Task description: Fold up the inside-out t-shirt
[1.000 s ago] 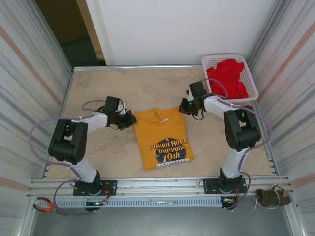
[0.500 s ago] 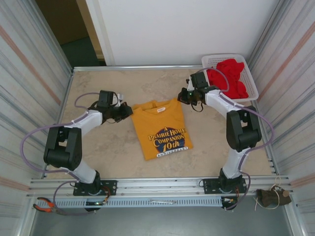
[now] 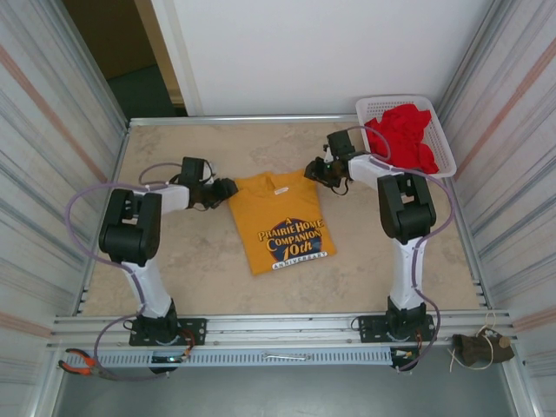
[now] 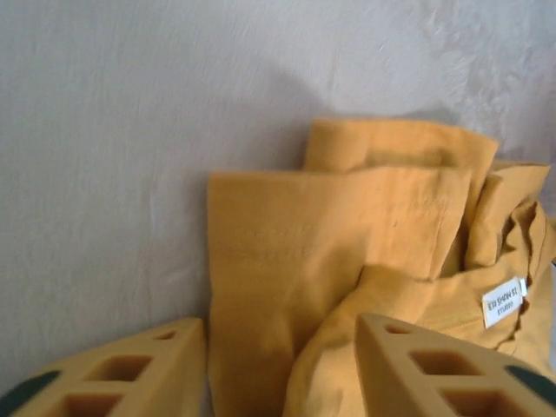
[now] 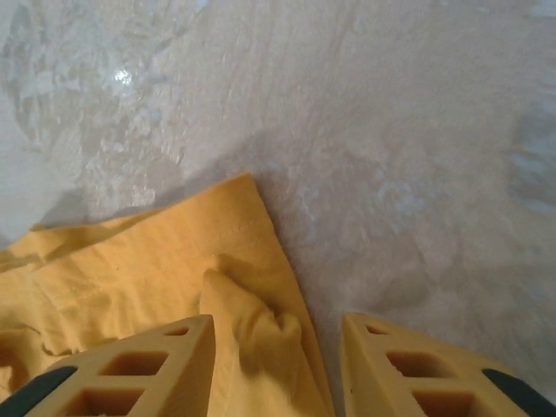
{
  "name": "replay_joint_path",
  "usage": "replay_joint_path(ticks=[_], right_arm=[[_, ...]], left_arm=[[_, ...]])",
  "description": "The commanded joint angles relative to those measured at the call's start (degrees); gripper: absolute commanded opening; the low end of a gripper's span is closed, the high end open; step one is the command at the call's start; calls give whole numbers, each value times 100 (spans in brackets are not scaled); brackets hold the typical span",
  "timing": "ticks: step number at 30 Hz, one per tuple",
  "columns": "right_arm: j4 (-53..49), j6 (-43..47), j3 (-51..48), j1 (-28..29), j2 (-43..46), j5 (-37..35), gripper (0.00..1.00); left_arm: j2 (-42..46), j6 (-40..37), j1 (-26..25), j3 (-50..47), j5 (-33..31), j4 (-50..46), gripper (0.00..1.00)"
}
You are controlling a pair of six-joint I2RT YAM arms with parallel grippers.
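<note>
Your L jaws and R jaws both spread at shirt [image 3: 280, 213] far corners on table [image 3: 204, 261]; cloth prob. unpinched.

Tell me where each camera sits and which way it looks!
Top external: high behind the robot, looking down on the left arm, right arm, beige stone-look table and mustard-yellow cloth t-shirt.
Left wrist: on the left arm, facing the shirt's folded sleeve and white tag; open left gripper below.
Right wrist: on the right arm, facing another shirt corner; open right gripper below.
Shared: all three see the shirt.
</note>
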State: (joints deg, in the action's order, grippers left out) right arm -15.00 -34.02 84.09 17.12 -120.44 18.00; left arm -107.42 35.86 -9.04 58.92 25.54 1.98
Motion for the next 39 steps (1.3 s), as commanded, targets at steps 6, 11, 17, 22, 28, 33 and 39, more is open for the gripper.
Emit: replay_joint_path(ticks=[6,11,17,22,28,33,39], right_arm=[[-448,-33,-1931,338,2494,-409,43],[-172,-415,-3173,878,3340,-516,40],[585,-945,-4110,1362,3405,-492,32],[648,-1141,-4572,1670,3480,-865,29],[600,-1852,-5347,2260,4168,-1411,28],[506,-2749,-5866,2955,4632,-1799,28],[-690,-1904,-4982,2633,5418,-1953,35]], left_arm=[[1435,-255,-224,19,53,-689,73],[2449,286,-1315,-783,14,-927,74],[2985,1348,-2591,-2074,-427,121,74],[2669,1807,-2992,-2812,-349,1009,74],[2792,1671,-3018,-3347,-360,865,74],[3460,1657,-3016,-3845,-353,453,74],[4953,1231,-2728,-3389,-578,-920,82]])
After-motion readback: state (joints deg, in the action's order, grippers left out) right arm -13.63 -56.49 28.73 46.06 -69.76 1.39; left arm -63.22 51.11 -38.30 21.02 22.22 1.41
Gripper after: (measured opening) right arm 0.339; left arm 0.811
